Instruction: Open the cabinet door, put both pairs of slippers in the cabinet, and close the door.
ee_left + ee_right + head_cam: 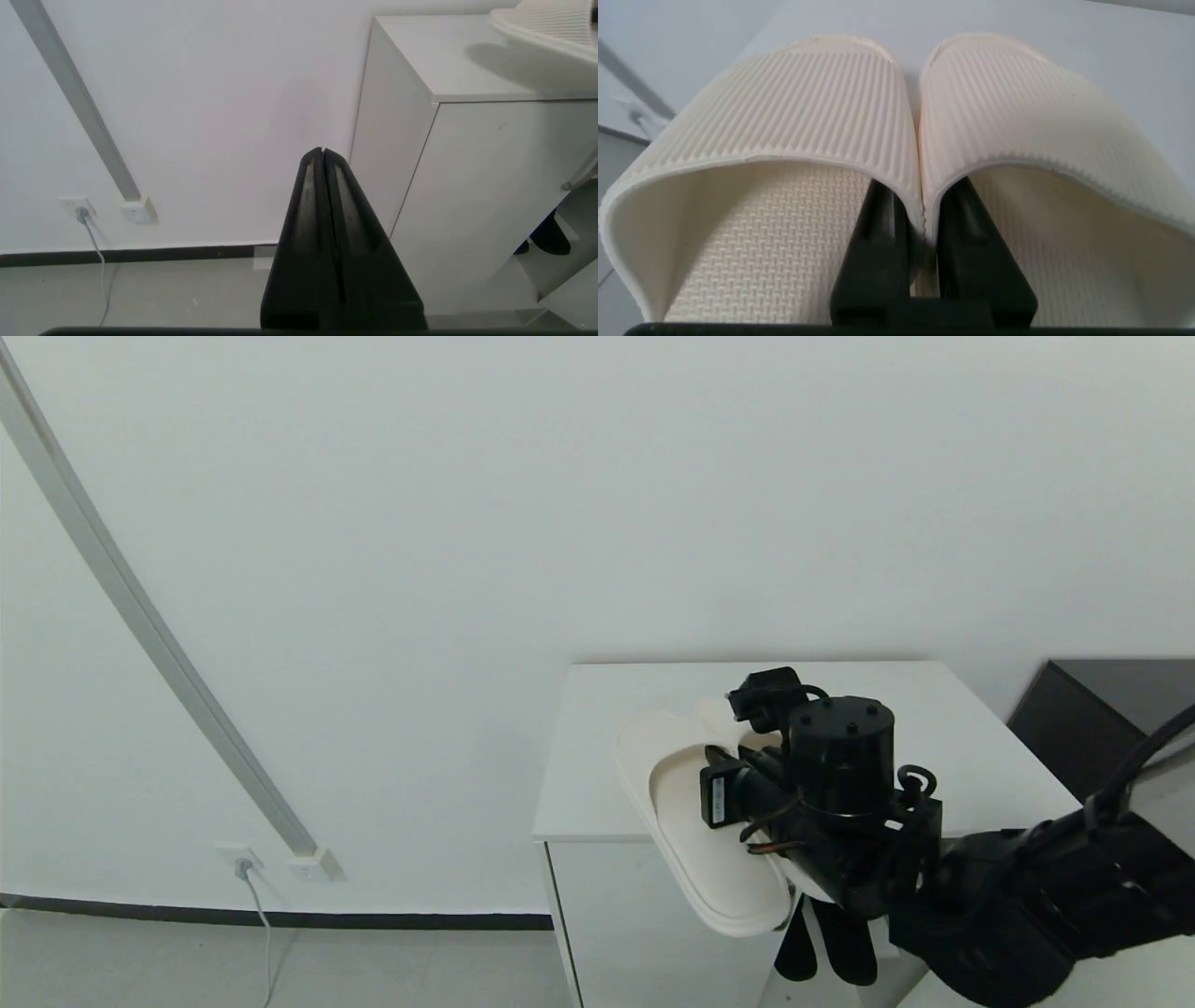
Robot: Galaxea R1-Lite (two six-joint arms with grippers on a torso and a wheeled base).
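Right gripper [920,224] clamps the inner straps of both cream slippers [785,112], which have ribbed bands and pebbled insoles, side by side over the white cabinet's [588,775] front edge. Left gripper [322,161], jaws pressed together and empty, hangs beside the cabinet.

Cream slippers [831,121] with ribbed straps and pebbled insoles; white cabinet [597,775]; black right gripper [920,224]; grey strip [140,607] crossing the white wall [560,476], upper left.
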